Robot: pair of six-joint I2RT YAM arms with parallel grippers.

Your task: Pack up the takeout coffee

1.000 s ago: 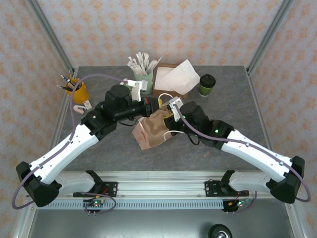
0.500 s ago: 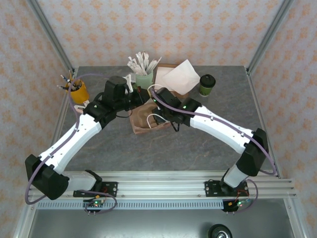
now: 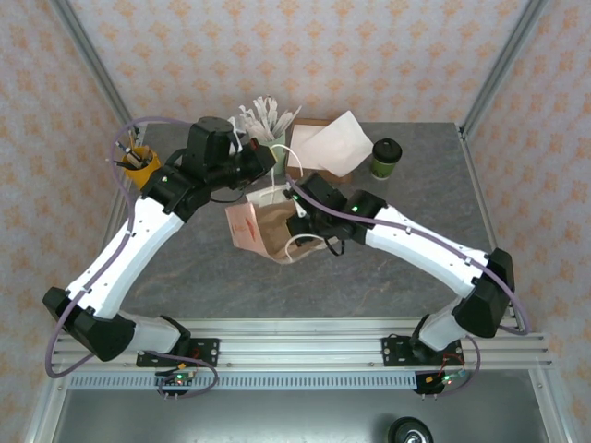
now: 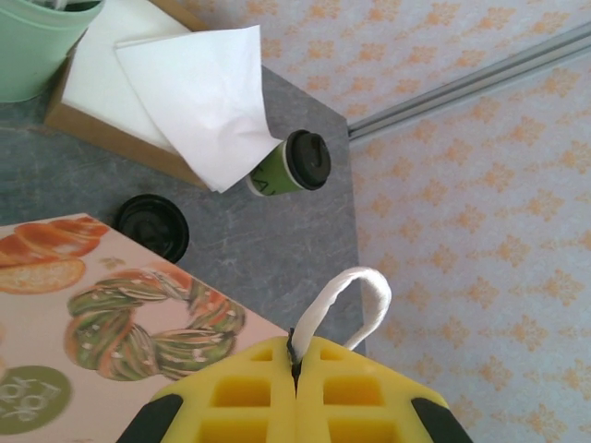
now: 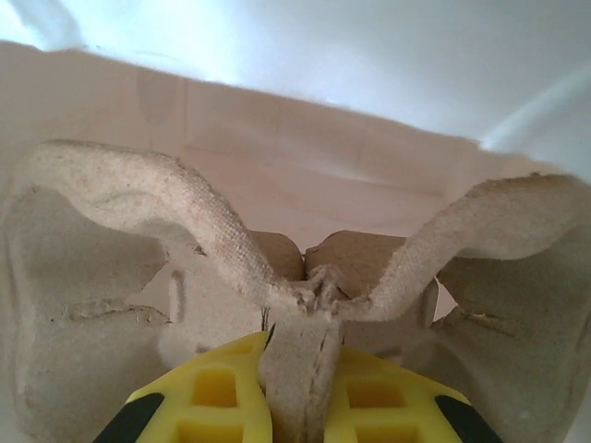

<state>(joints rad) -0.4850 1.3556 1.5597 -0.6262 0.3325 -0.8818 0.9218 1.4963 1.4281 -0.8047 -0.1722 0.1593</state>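
The takeout coffee (image 3: 385, 157), a dark green cup with a black lid, stands at the back right of the table, apart from both arms. It appears again as the cup (image 4: 294, 166) beyond the napkin. My left gripper (image 3: 266, 162) is shut on the white handle (image 4: 355, 300) of a paper bag (image 3: 259, 221) printed with bagels, holding it up. My right gripper (image 5: 297, 365) is inside the bag, shut on the middle rib of a pulp cup carrier (image 5: 129, 240).
A loose black lid (image 4: 152, 226) lies by the bag. At the back stand a napkin box (image 3: 319, 152) with a white napkin (image 4: 203, 92), a pale green cup of wrapped sticks (image 3: 268, 138) and a yellow cup of pens (image 3: 138, 166).
The left gripper has risen toward the back with the bag handle, lifting the bag open. The right gripper has carried the cup carrier into the bag.
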